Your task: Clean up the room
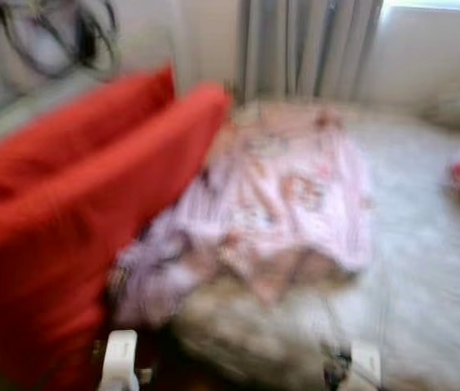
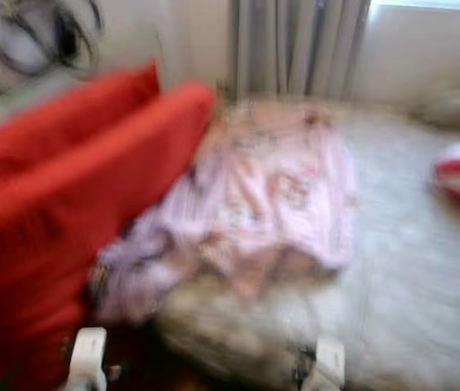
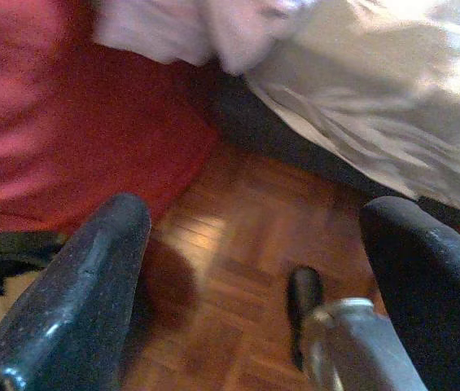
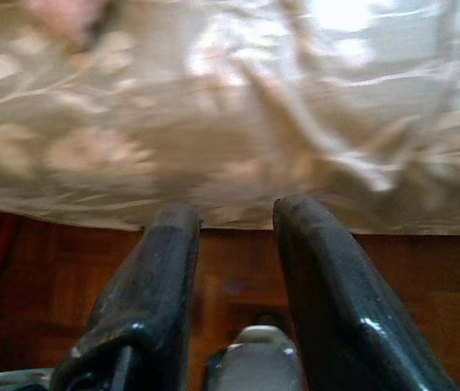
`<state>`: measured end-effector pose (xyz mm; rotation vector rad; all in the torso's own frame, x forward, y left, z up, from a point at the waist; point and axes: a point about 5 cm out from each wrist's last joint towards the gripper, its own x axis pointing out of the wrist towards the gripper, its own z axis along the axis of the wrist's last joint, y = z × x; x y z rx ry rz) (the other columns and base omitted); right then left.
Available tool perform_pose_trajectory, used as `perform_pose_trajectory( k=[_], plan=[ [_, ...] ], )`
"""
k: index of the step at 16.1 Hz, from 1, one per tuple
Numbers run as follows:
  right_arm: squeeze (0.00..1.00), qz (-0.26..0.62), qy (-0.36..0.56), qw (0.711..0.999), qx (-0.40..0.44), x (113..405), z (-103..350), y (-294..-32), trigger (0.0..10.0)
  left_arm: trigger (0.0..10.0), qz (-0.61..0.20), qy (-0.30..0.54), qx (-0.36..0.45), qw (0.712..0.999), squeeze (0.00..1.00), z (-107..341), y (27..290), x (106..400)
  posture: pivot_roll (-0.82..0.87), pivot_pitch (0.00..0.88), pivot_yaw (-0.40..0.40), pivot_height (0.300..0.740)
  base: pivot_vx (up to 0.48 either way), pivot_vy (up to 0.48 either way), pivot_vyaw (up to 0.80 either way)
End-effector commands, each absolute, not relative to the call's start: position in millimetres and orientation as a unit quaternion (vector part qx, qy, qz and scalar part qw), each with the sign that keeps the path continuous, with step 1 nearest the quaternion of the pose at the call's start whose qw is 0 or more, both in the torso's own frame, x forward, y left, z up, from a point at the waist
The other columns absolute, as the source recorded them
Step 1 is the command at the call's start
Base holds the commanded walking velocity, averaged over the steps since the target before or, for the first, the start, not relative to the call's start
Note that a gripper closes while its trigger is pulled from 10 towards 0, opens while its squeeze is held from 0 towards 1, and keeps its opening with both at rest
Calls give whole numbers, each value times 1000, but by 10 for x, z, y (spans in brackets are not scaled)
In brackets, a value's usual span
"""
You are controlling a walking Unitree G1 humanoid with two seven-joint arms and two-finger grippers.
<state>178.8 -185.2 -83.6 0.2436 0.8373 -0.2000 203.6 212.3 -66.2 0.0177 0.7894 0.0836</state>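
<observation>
I see two red cushions [image 1: 75, 212] at the frame's left and one pink garment [image 1: 286, 204] mid-frame on the bed [image 1: 425, 269]. Left gripper [image 3: 254, 244] released wide above the floor [image 3: 230, 285]; right gripper [image 4: 234, 236] slightly parted, empty.

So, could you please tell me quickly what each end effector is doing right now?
Left end effector: open, holding nothing, above the wooden floor.
Right end effector: open, holding nothing, near the bedspread.
</observation>
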Motion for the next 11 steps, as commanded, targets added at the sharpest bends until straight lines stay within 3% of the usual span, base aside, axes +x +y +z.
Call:
perform_pose_trajectory(
  k=[1, 11],
  plan=[
    [0, -112, 405, 900, 115, 1750, -840, -1952, 10000, 10000, 37, 387, 7, 921, 0, -673, 2078, 2037, 3, 0, 44, 740, 0, 0, 0],
    [0, -110, 405, 901, 112, 1762, -834, -1958, 10000, 10000, 30, 377, 8, 926, 0, -646, 2046, 2088, 5, 0, 39, 740, 0, 0, 0]
  ],
)
